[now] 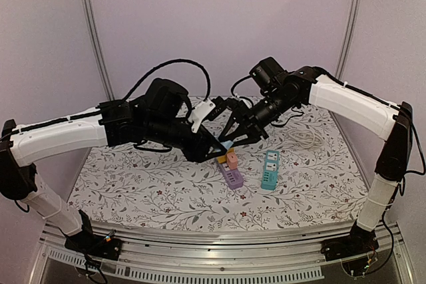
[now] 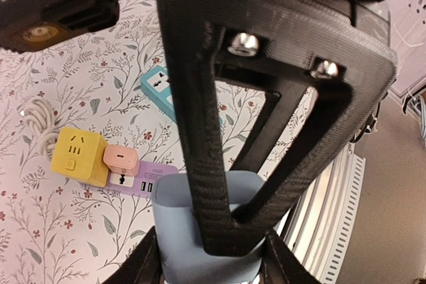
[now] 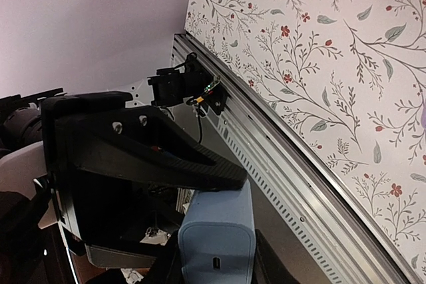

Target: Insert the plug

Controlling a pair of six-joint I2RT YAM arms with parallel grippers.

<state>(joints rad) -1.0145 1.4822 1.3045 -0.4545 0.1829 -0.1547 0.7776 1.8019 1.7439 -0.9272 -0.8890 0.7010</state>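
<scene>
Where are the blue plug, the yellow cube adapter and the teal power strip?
blue plug (image 3: 216,237): right wrist view, front face above the small port.
yellow cube adapter (image 2: 78,151): left wrist view, its socket face.
teal power strip (image 1: 269,169): top external view, middle of its upper face.

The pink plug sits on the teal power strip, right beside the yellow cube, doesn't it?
Not quite. The pink plug is beside the yellow cube, but it sits on the purple power strip. The teal power strip lies apart from them. The left wrist view shows this.
</scene>
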